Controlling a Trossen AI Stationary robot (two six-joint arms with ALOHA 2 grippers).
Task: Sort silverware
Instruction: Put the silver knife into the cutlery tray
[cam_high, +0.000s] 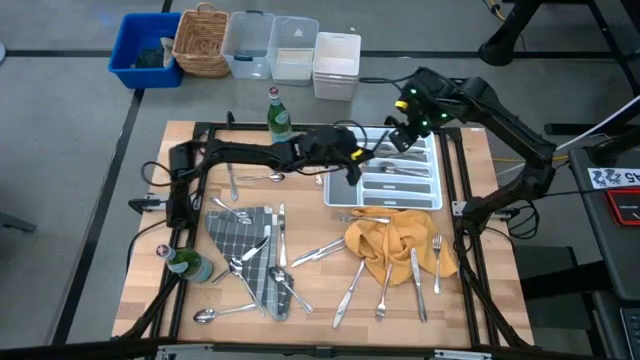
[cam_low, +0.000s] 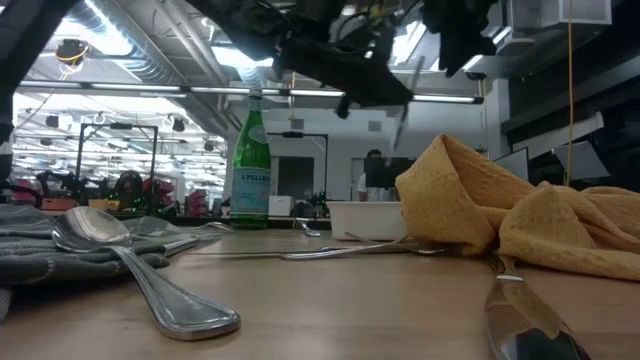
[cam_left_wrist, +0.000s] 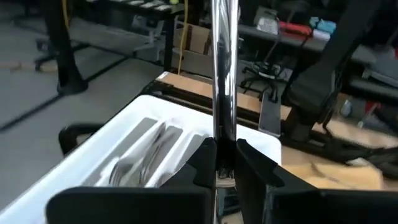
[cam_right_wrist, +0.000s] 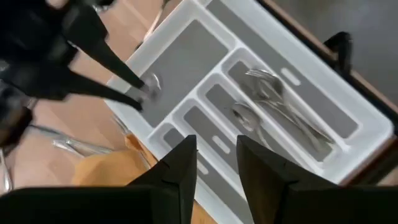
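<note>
My left gripper (cam_high: 357, 160) is shut on a slim silver piece of silverware (cam_left_wrist: 224, 74) over the left part of the white compartmented tray (cam_high: 432, 190). I cannot tell which kind of piece it is. It also shows in the low view (cam_low: 403, 115). My right gripper (cam_right_wrist: 214, 155) is open and empty above the tray's far side (cam_high: 402, 138). Several pieces lie in the tray's compartments (cam_right_wrist: 280, 106). More silverware lies on the grey checked cloth (cam_high: 245, 240), around the yellow cloth (cam_high: 390, 240) and on the bare table. My left gripper pinches one end of the silver piece's shaft (cam_left_wrist: 222, 134) between its two fingers. The piece stands roughly upright, crosswise to the fingers. It is lifted clear above the tray (cam_left_wrist: 124, 143).
Two green bottles stand at the table's far middle (cam_high: 280, 115) and near left (cam_high: 190, 265). A blue bin (cam_high: 145, 50), a wicker basket (cam_high: 205, 40) and clear and white boxes (cam_high: 290, 50) stand beyond the table's far edge. A spoon (cam_low: 140, 270) lies close to the low camera.
</note>
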